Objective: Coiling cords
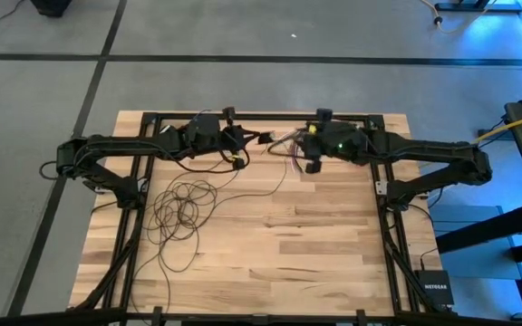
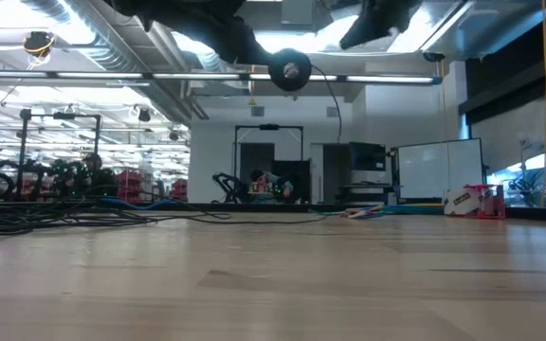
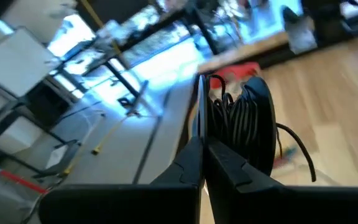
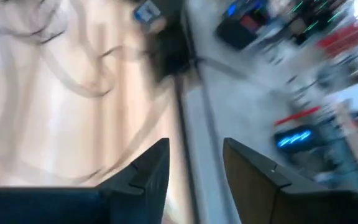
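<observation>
Two claws up back — left [image 1: 243,138] together on the cords [image 1: 184,210], right [image 1: 308,154] apart.

You see a small round puck [image 2: 290,71] hanging high above the wooden table [image 2: 273,284]. Its thin wire [image 2: 334,99] arcs downward behind it.

Robotics lab, exposed ducts [image 2: 74,28], whiteboard [image 2: 439,170]

Bright ceiling lights; right wrist view motion-blurred.
</observation>
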{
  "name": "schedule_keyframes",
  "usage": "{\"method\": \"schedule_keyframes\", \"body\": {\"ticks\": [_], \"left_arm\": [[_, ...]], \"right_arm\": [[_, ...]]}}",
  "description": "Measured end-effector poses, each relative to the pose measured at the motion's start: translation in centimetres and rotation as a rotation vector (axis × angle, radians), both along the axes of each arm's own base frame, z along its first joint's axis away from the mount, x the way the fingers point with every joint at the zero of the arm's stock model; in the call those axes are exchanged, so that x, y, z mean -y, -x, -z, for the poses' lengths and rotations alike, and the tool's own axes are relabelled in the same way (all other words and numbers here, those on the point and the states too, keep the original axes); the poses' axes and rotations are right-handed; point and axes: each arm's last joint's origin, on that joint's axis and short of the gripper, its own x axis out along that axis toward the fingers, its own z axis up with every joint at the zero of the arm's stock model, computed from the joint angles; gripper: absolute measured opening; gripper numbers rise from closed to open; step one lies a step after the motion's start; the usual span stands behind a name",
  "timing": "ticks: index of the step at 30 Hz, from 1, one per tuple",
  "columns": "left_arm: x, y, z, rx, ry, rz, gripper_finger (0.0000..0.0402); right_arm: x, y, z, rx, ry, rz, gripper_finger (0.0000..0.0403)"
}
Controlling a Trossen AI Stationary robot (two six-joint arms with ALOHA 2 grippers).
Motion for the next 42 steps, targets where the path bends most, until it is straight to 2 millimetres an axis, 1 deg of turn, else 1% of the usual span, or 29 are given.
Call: {"method": "schedule_keyframes", "body": {"ticks": [2,5,7,10,14,16,18,21,25,30,34,42], "left_arm": [[0.3,-0.2,-0.4,0.048,0.006,-0.008,0.0002],[0.6,-0.3,-0.8,0.099,0.025,-0.003,0.0001],[0.6,-0.3,-0.9,0.116,0.035,-0.003,0.0002],[0.5,-0.3,-1.0,0.130,0.043,-0.011,0.0002],[0.2,-0.2,-0.9,0.127,0.050,-0.024,0.0002],[0.0,-0.1,-0.8,0.120,0.054,-0.030,0.0002],[-0.1,-0.1,-0.8,0.119,0.058,-0.032,0.0002],[-0.1,-0.1,-0.8,0.122,0.057,-0.033,0.0003],[-0.1,-0.1,-0.8,0.119,0.057,-0.033,0.0004],[-0.1,-0.1,-0.8,0.121,0.057,-0.032,0.0004],[-0.1,-0.1,-0.8,0.123,0.056,-0.033,0.0005],[-0.1,-0.1,-0.8,0.121,0.057,-0.032,0.0005]], "right_arm": [[-0.2,0.3,1.1,-0.036,-0.078,0.027,0.0155],[-0.2,0.6,3.7,-0.079,-0.159,0.084,0.0155],[0.0,0.7,5.5,-0.084,-0.144,0.148,0.0155],[0.3,0.7,7.6,-0.025,-0.066,0.254,0.0155],[0.2,0.6,9.9,0.074,-0.094,0.201,0.0156],[0.1,0.7,10.8,0.096,-0.105,0.194,0.0156],[0.1,0.7,11.3,0.143,-0.135,0.205,0.0156],[0.0,0.6,11.6,0.268,-0.198,0.181,0.0156],[0.0,0.8,12.0,0.416,-0.204,0.174,0.0156],[0.1,1.2,12.8,0.468,-0.234,0.156,0.0149],[0.1,0.9,13.1,0.483,-0.237,0.136,0.0116],[0.6,0.3,13.9,0.463,-0.211,0.140,0.0015]]}}
